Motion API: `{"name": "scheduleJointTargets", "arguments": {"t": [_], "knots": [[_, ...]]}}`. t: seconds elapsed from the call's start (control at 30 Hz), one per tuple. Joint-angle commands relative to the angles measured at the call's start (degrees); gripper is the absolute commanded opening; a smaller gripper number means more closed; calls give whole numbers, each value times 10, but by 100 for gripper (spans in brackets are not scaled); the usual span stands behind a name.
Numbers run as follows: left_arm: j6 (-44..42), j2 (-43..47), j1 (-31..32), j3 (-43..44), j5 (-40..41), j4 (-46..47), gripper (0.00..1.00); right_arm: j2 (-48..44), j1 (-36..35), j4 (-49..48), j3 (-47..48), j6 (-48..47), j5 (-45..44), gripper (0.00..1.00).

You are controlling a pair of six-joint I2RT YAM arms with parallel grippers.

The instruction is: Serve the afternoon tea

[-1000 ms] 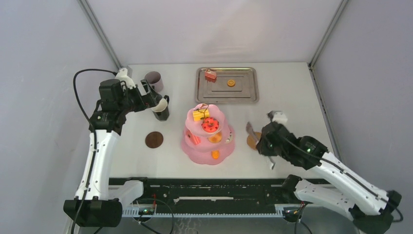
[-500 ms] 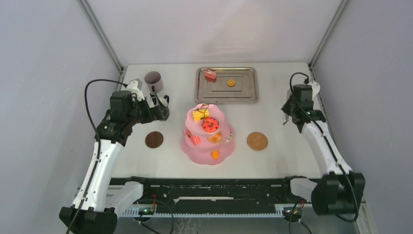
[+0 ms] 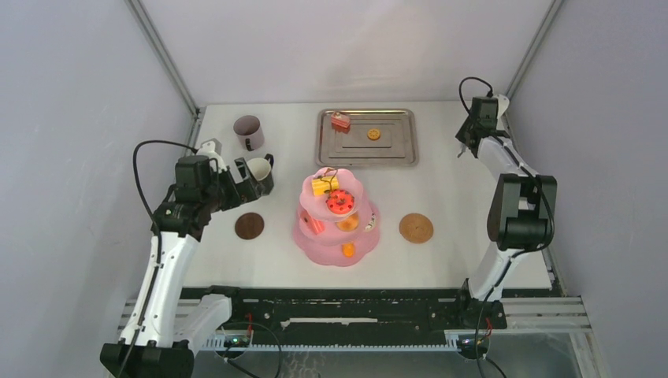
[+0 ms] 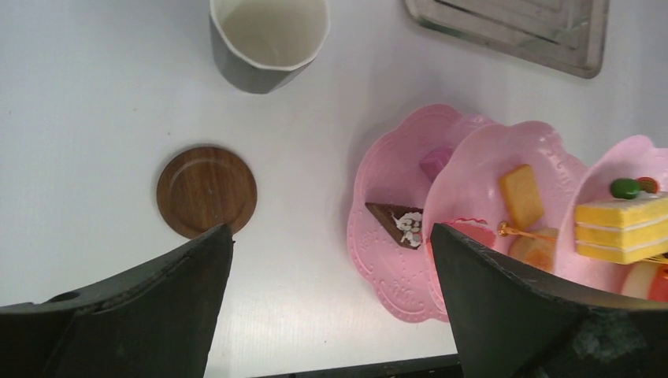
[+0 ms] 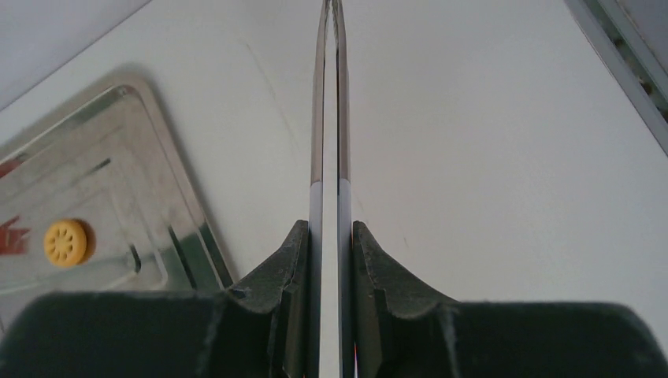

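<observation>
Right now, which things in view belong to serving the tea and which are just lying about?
Job: pink three-tier stand, toy pastries on it, black mug, mauve mug, pink cake slice and yellow biscuit on the steel tray, metal tongs in the right end effector.

Lying about: steel tray itself, two wooden coasters.

Stand (image 3: 315, 248) right of coaster (image 3: 250, 225) (tray (image 3: 394, 146) behind)

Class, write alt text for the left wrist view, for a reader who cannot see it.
The open left gripper hovers above a white table, between a round wooden coaster and a pink tiered stand of toy cakes. A black mug stands upright beyond the coaster; a steel tray's corner shows top right.
</observation>
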State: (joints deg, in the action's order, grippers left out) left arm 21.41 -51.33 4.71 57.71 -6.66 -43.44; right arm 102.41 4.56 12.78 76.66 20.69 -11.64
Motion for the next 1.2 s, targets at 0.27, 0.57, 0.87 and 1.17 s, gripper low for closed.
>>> {"name": "scheduleJointTargets", "arguments": {"t": [0.27, 0.57, 0.87, 1.17], "knots": [[29, 28, -17, -29, -25, 38, 100, 181, -2, 29, 173, -16, -18, 46], [35, 4, -18, 25, -4, 62, 100, 103, -8, 74, 210, 3, 26, 91], [13, -197, -33, 174, 105, 111, 94, -41, -55, 111, 132, 48, 109, 93], [-93, -508, -58, 435, 128, 47, 95, -205, -119, 40, -75, 85, 59, 93]]}}
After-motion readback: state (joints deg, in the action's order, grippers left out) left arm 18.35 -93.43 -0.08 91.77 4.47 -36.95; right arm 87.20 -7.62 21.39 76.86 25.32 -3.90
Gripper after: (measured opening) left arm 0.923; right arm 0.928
